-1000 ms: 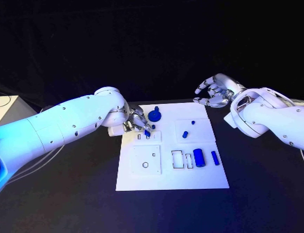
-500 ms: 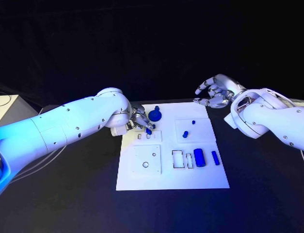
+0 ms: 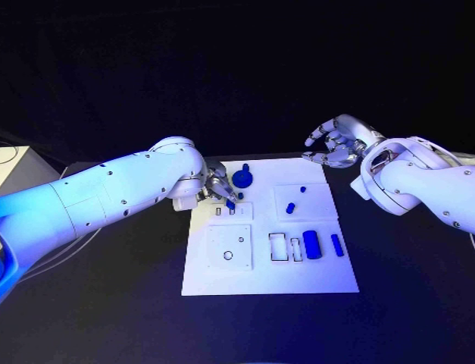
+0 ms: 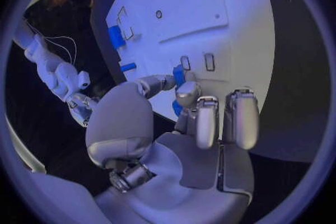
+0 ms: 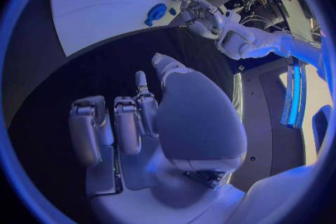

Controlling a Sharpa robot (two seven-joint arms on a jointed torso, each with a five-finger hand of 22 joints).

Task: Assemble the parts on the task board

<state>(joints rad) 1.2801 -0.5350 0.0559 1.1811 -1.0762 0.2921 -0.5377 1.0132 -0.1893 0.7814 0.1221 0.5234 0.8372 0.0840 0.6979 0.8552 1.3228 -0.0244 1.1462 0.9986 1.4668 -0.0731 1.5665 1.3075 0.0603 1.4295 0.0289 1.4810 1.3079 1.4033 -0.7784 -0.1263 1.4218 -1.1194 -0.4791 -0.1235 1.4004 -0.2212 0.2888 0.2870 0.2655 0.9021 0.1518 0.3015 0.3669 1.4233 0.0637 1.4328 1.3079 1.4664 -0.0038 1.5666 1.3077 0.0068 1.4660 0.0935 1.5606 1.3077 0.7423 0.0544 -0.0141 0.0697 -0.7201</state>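
From the head view, the left hand pinches a small blue peg over the task board, just above two small slots; the right hand hovers empty, fingers apart, beyond the board's far edge. In the left wrist view the peg points toward the slots just beside it. The right wrist view shows its own hand holding nothing above the black desk.

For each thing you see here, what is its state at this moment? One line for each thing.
Left hand: over the board's far left part, pinching a small blue part in its fingertips.
Right hand: raised beyond the board's far right corner, fingers apart, holding nothing.
Task board: lying flat on the table.
Round blue part: resting on the board near the left hand.
Blue cylinder: lying on its side on the board.
Narrow blue bar: lying beside the cylinder.
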